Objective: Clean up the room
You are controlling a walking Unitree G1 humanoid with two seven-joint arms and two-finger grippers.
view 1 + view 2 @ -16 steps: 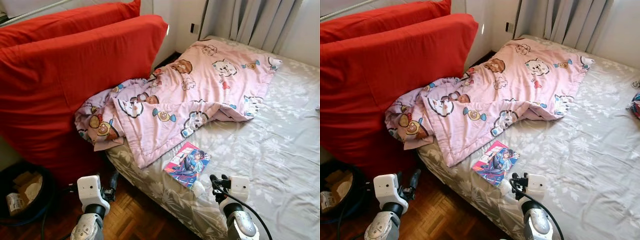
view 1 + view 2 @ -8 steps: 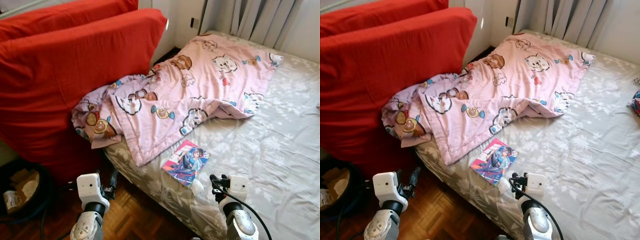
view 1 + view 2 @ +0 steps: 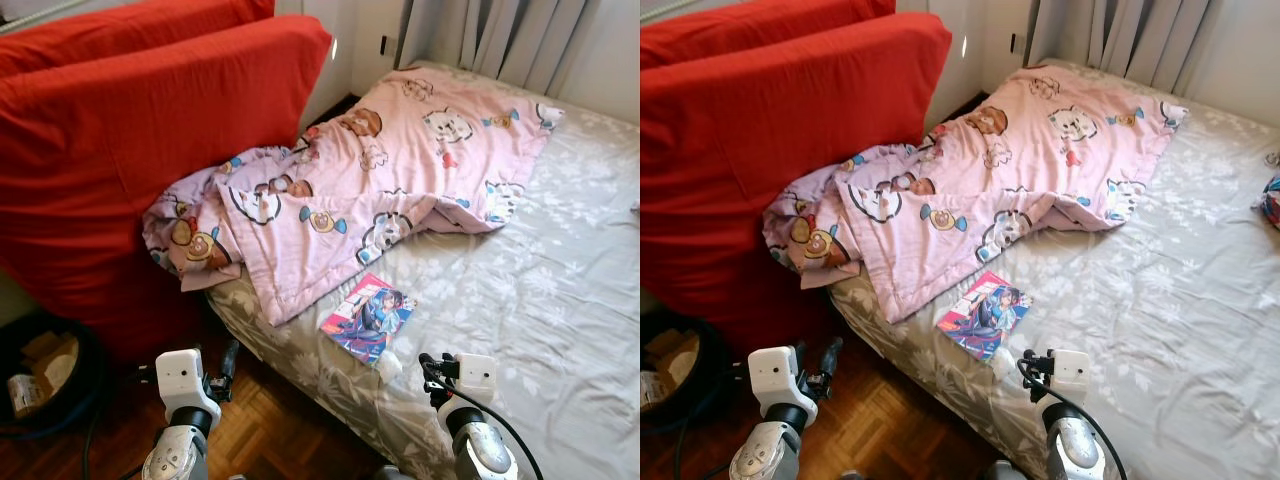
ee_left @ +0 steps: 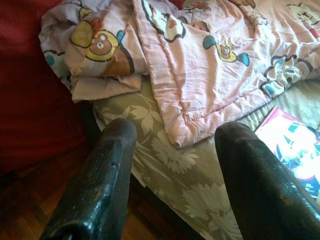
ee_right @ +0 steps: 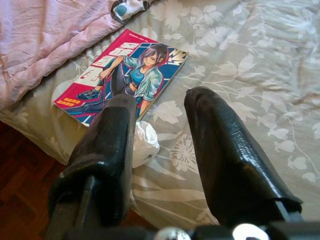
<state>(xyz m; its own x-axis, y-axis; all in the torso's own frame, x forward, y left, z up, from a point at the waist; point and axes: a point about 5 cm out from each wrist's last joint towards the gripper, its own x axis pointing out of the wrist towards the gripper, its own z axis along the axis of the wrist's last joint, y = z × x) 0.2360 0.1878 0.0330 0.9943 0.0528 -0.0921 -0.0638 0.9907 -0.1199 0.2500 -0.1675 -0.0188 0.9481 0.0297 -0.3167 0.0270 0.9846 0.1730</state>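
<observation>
Along the right side of the room stands the bed point(image 3: 560, 290), covered with a grey sheet in a pale floral print. To its left, two large red cushions point(image 3: 130, 150) lean upright, one behind the other, against the bed's edge. A pink cartoon-print blanket point(image 3: 390, 180) lies rumpled across the upper half of the bed; its bunched end rests against the lower red cushion and one corner hangs over the near bed edge. Grey curtains point(image 3: 520, 40) hang behind the far end of the bed. The floor is dark wood parquet point(image 3: 260, 440). At the far left on the floor sits a dark round bin point(image 3: 45, 385) holding cardboard scraps.

A comic book point(image 3: 367, 318) with a colourful illustrated cover lies flat on the sheet, just beside the blanket's lower corner and near the bed edge. A small crumpled white wad point(image 5: 142, 142) sits on the sheet, touching or just beside the book's near corner.

The left claw point(image 4: 175, 165) hovers over the floor beside the bed, fingers spread apart, empty. The right claw point(image 5: 160, 130) hovers above the bed edge near the white wad, fingers parted, holding nothing.
</observation>
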